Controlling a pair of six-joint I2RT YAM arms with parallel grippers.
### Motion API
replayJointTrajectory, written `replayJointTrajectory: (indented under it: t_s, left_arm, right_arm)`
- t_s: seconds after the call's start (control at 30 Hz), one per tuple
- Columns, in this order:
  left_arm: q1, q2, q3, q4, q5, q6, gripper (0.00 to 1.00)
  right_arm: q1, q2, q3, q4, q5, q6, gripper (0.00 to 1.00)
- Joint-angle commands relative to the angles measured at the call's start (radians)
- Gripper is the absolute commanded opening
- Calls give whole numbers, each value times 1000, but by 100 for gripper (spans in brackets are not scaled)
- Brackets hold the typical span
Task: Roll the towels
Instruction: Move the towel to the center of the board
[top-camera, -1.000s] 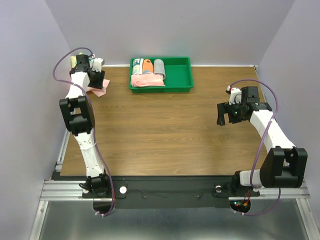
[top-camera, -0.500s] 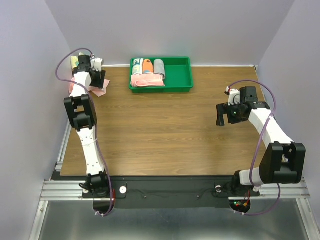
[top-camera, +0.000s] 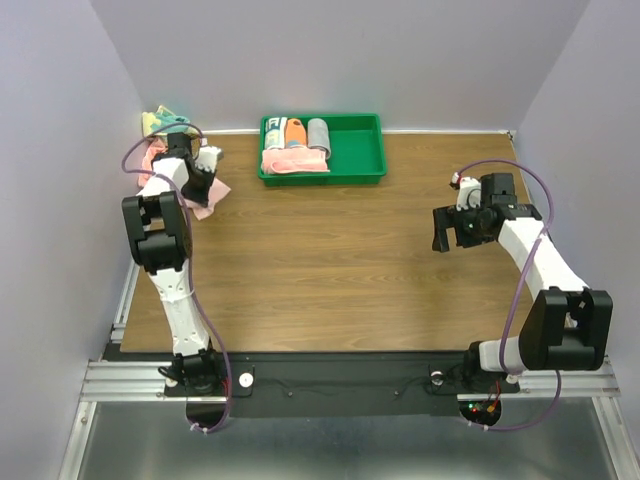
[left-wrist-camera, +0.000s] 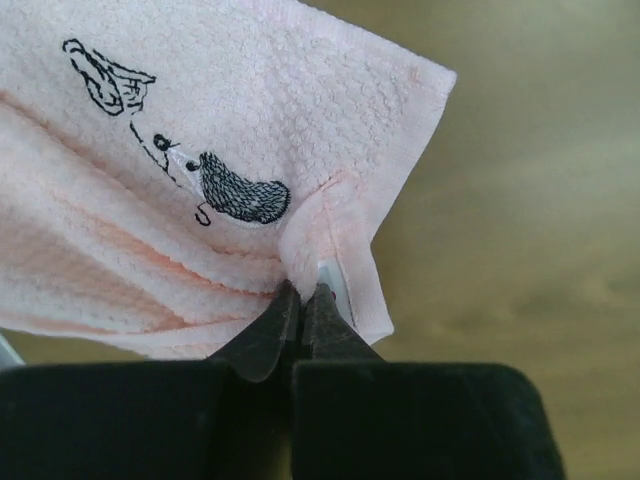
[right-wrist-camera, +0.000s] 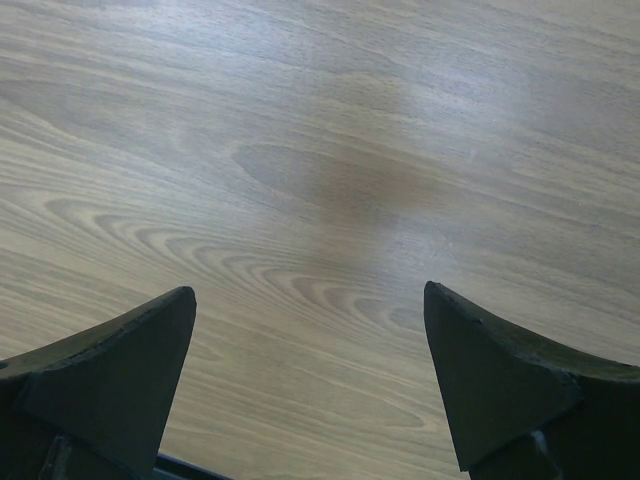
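My left gripper (top-camera: 204, 178) is at the table's far left corner, shut on a fold at the edge of the pale pink towel (top-camera: 209, 204). The left wrist view shows the closed fingertips (left-wrist-camera: 282, 312) of this gripper (left-wrist-camera: 303, 292) pinching the pink towel (left-wrist-camera: 150, 150) just below its small dark embroidered mark (left-wrist-camera: 238, 190). The towel hangs crumpled from the grip. A pale yellow towel with teal edges (top-camera: 165, 121) lies bunched in the corner behind it. My right gripper (top-camera: 443, 230) hovers over the right side of the table, open and empty (right-wrist-camera: 310, 292).
A green tray (top-camera: 380, 150) at the back centre holds several rolled towels (top-camera: 295, 135) and a pink one (top-camera: 295, 163) lying across them. The left wall runs close to the left arm. Bare wood table (right-wrist-camera: 330, 180) lies under the right gripper.
The left gripper closed on the pink towel and drew it forward and right, away from the corner. The right arm stayed put.
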Motion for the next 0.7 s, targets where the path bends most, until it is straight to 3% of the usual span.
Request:
replayJointTrajectory:
  t_s: [0.0, 0.1, 0.23, 0.27, 0.37, 0.5, 0.53, 0.57, 0.63, 0.67]
  left_arm:
    - [-82, -282, -266, -82, 108, 50, 0]
    - [-145, -443, -423, -111, 202, 52, 0]
    - [-312, -601, -539, -117, 283, 17, 0]
    - [-397, -643, -556, -84, 304, -6, 0]
    - [-562, -669, -593, 25, 349, -128, 0]
    - [-774, -611, -533, 165, 384, -261, 0]
    - [-800, -568, -487, 189, 393, -275, 3]
    - [-829, -547, -461, 220, 404, -288, 18]
    - [-866, -479, -368, 198, 412, -289, 37]
    - [-868, -461, -337, 179, 413, -282, 42]
  right_arm:
    - [4, -71, 47, 3, -35, -8, 100]
    - [4, -102, 52, -16, -55, -23, 100]
    - [4, -122, 68, -47, -73, -35, 100]
    - [4, -123, 75, -50, -80, -35, 100]
    - [4, -108, 91, -69, -93, -29, 100]
    - [4, -88, 114, -76, -113, -14, 100]
    - [4, -83, 121, -79, -116, -9, 100]
    - [4, -77, 125, -82, -118, -8, 100]
    - [4, -71, 136, -92, -110, -14, 100]
    - [4, -70, 139, -93, -104, -24, 100]
